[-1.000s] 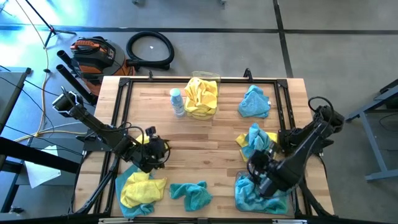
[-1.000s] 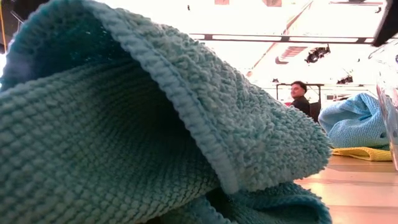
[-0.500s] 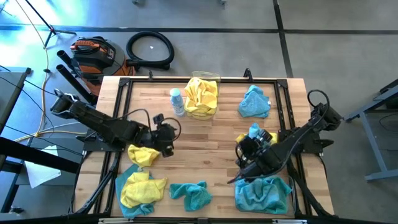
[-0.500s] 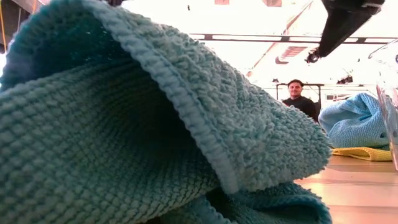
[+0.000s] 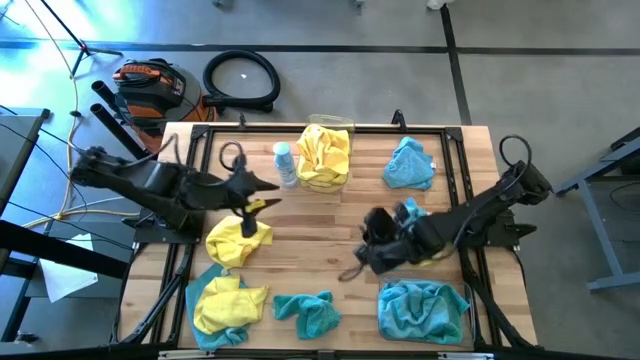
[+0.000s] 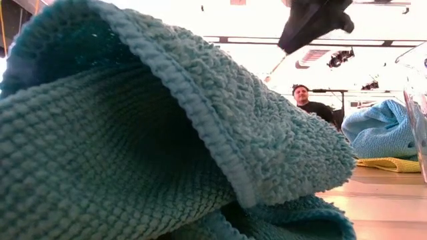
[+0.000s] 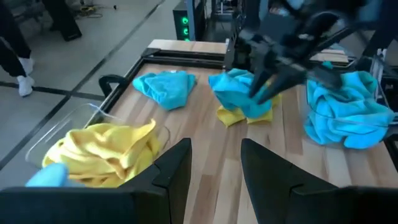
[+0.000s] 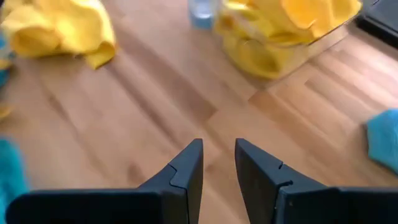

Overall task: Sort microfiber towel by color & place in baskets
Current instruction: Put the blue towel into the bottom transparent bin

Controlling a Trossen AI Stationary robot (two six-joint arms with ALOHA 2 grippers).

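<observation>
- Two clear baskets stand on the wooden surface: the yellow-filled basket at the far edge, and the teal-filled basket at the near edge, well off to the right of it.
- Yellow towels, counted in the high view: the heap in the yellow-filled basket, a loose yellow towel nearer than that basket and to its left, a yellow towel on a teal one nearer still, and a yellow edge under the teal towel beneath the right arm.
- Teal towels outside the baskets: one to the right of the yellow-filled basket, one at the near edge almost straight in front of it, plus those two paired with yellow.
- One small bottle stands just left of the yellow-filled basket.
- The left gripper reaches in level, left of that basket and above the loose yellow towel; jaws parted, holding nothing.
- The right gripper stretches well above the table toward the middle, nearer than the yellow-filled basket; jaws a narrow gap apart, empty over bare wood.
- A person stands in the room behind.
</observation>
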